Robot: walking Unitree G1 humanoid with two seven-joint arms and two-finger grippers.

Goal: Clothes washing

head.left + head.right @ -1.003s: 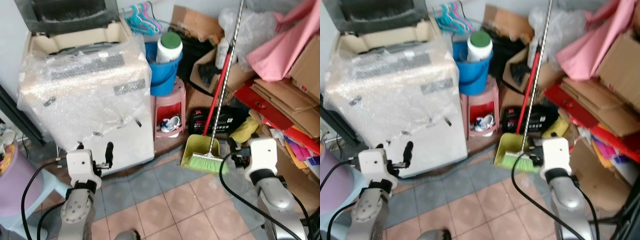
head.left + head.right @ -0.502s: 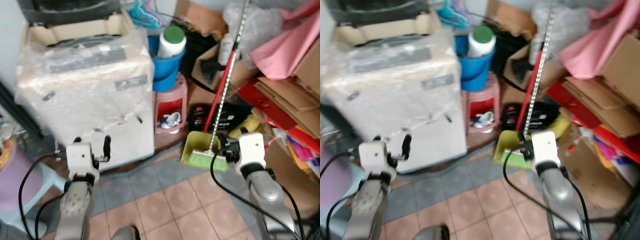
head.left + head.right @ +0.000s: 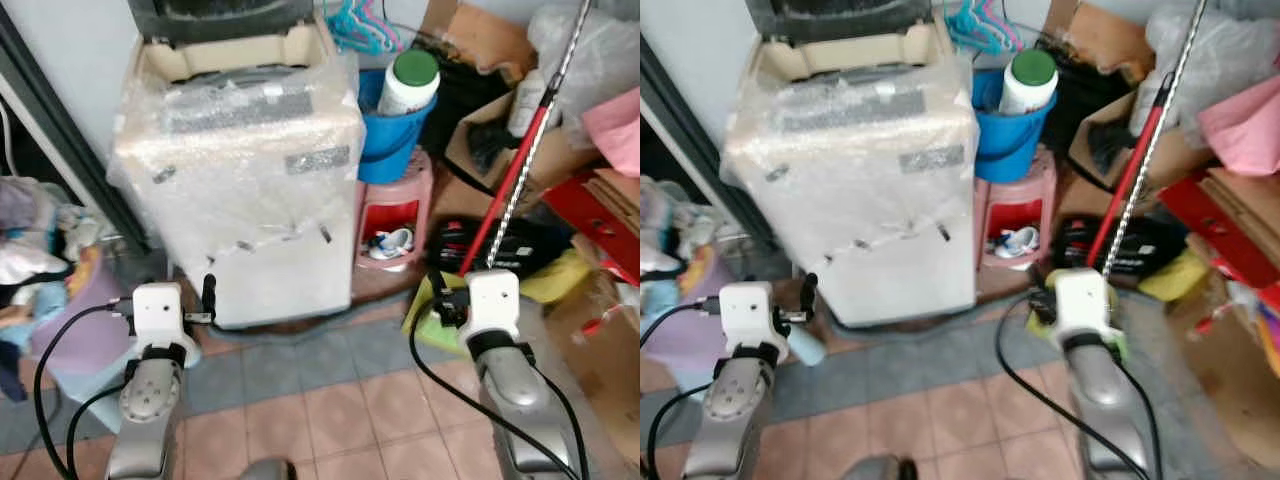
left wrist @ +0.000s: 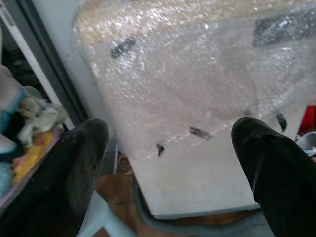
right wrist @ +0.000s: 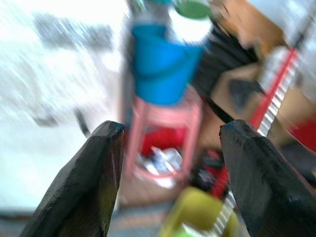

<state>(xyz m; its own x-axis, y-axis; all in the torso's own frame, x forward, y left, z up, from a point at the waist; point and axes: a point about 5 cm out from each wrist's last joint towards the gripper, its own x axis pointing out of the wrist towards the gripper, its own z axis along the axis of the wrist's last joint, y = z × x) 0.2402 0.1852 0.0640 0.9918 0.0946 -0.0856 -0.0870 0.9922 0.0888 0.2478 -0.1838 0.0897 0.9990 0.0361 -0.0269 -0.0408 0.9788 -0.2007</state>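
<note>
Washing machine (image 3: 240, 170) stands ahead of us, bubble-wrapped, lid up at the top. Since a second ago our view has swung toward the robot's left: the machine now sits nearer centre, and a pile of clothes (image 3: 30, 250) over a purple basket (image 3: 75, 320) has come into sight beside a dark door frame (image 3: 70, 150).

Left end effector (image 4: 168, 163) is released, fingers spread wide, empty, held low and pointed at the machine's front. Right end effector (image 5: 168, 168) is likewise released and empty, aimed toward the pink stool (image 3: 392, 215) carrying the blue bucket (image 3: 390, 140), with the red-handled dustpan (image 3: 510, 190) just beside.

We judge the turn brings the laundry within reach; nothing is picked up yet, so loading has not begun.
</note>
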